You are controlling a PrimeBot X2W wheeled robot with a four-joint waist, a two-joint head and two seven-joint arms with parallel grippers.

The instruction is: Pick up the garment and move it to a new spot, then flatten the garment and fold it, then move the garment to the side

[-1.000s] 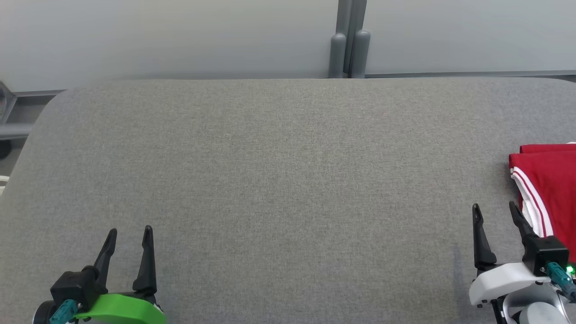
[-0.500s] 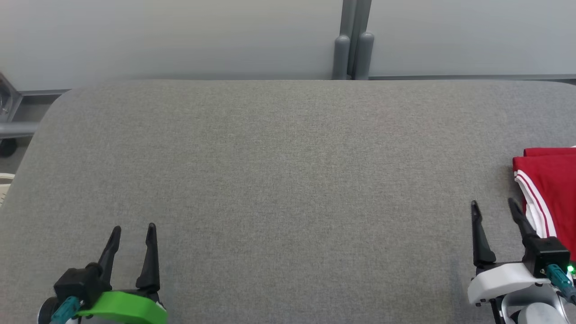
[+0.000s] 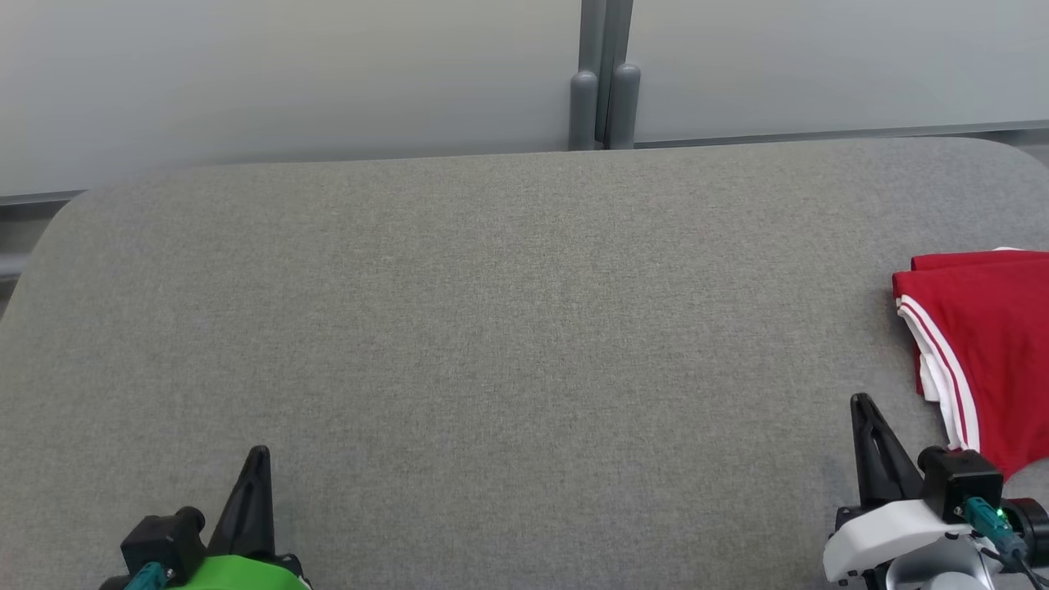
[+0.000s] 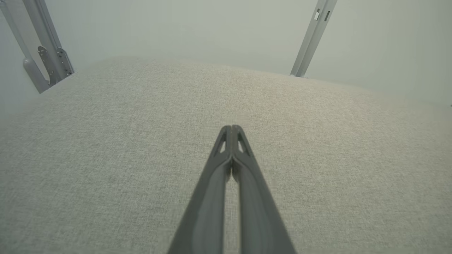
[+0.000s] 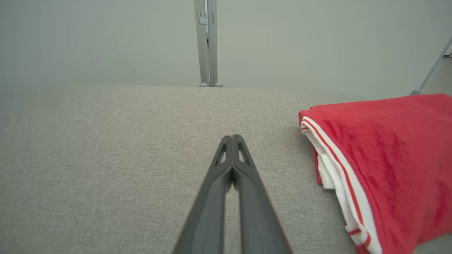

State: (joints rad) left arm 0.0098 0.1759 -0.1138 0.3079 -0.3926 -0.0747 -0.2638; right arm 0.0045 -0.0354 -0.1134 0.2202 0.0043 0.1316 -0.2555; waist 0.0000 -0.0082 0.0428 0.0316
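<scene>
Garment [image 3: 979,344] folded, lying at right side of surface [image 3: 492,328]; task looks finished. Left gripper [image 4: 232,131], right gripper [image 5: 232,140]: jaws pressed together, empty.

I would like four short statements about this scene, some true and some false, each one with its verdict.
1. The red garment lies folded at the right side of the grey table. True.
2. The right gripper grips the garment. False: it is shut on nothing, and the garment lies to its right.
3. The left gripper has its fingers spread wide. False: they are pressed together over bare table.
4. The garment has white trim with a red stripe. True.
</scene>
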